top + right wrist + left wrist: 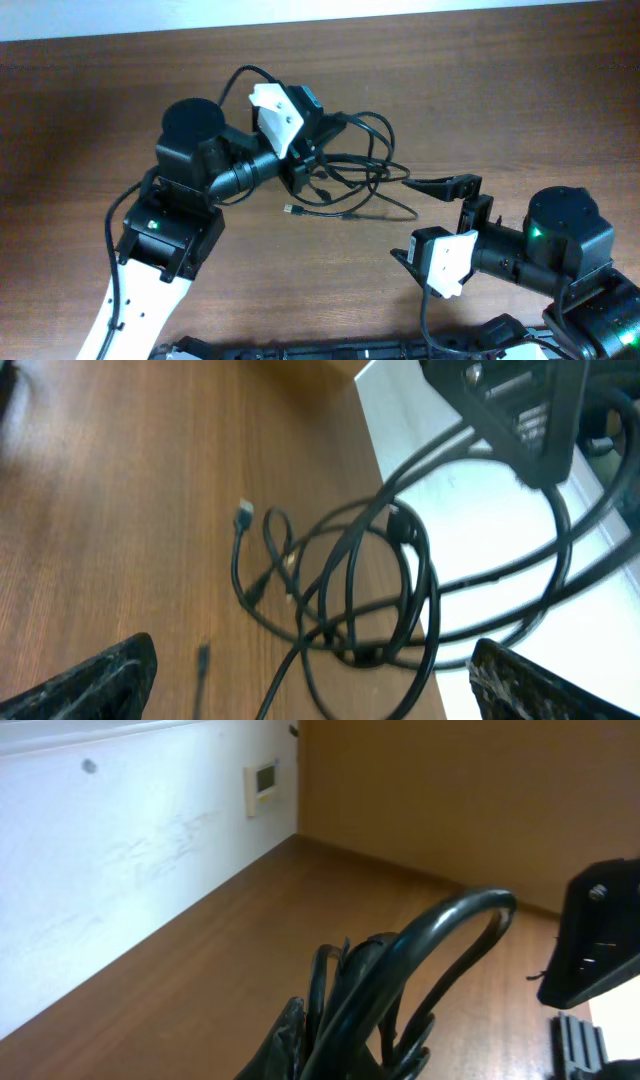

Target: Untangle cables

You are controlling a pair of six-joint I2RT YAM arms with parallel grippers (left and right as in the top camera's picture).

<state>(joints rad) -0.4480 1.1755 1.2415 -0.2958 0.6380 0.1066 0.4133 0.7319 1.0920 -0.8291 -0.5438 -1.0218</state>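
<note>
Left pincer clenched on a bunch of the cables, holding several strands up off the surface. Remaining loops hang tangled in the air just beside it. My right pincer is released, near the tangle's right side.

The cables fill the lower centre: several glossy black loops bunched together, the largest arching up and over to the right. They rise from the bottom edge, where the left pincer is clamped on them and mostly hidden by the bundle. Behind them lies the brown wood-grain bench. A white wall runs along its left side and carries a small pale wall panel. A black angular machine part intrudes at the right edge, apart from the loops.
</note>
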